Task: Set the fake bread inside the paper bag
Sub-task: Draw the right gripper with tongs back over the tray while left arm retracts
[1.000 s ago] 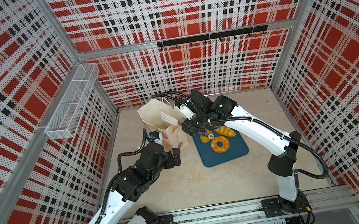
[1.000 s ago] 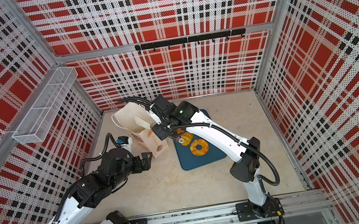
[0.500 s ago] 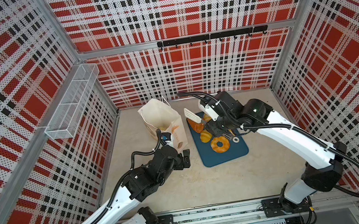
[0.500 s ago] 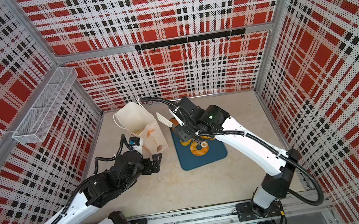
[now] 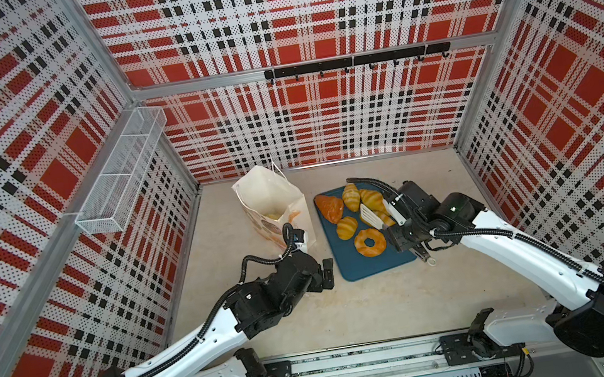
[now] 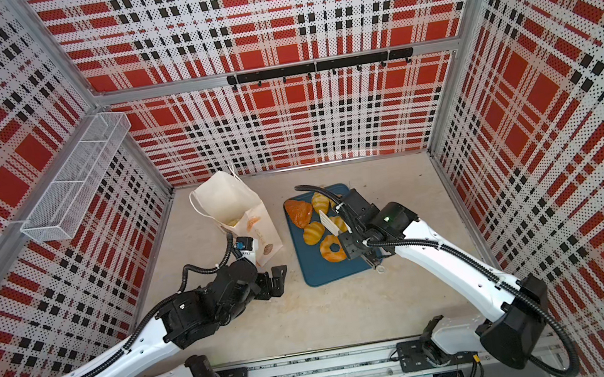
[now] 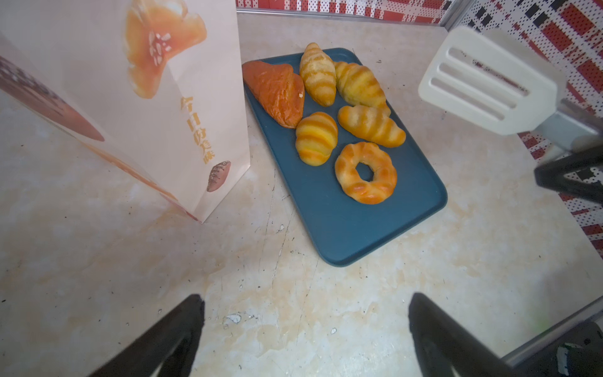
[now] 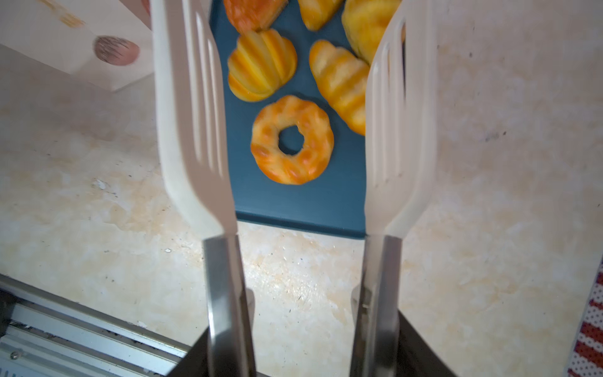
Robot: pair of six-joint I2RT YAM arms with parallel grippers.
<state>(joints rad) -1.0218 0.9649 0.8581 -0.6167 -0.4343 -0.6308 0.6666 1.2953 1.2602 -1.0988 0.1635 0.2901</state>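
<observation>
The paper bag (image 5: 272,202) (image 6: 229,204) stands upright with its mouth wide, and a yellowish piece (image 5: 273,215) shows inside. Several pieces of fake bread lie on the blue tray: a ring doughnut (image 5: 369,242) (image 7: 365,173) (image 8: 292,140), an orange-brown triangle (image 5: 329,208) (image 7: 275,93), croissants (image 5: 351,197) and a bun (image 5: 346,227). My right gripper (image 5: 403,237) (image 8: 303,346) is part open, holding white slotted tongs (image 5: 368,215) (image 8: 189,114). The blades are spread and empty above the doughnut. My left gripper (image 5: 327,275) (image 7: 305,300) is open over bare table, by the bag's (image 7: 130,98) front corner.
The blue tray (image 5: 364,265) (image 7: 342,225) lies right of the bag. A wire basket (image 5: 120,176) hangs on the left wall and a hook rail (image 5: 354,62) on the back wall. Plaid walls close three sides. The arms' base rail (image 5: 359,363) runs along the front.
My right arm has swung the tongs from over the bag's mouth back to the right, above the tray. My left gripper has drawn back from the bag's side toward the front.
</observation>
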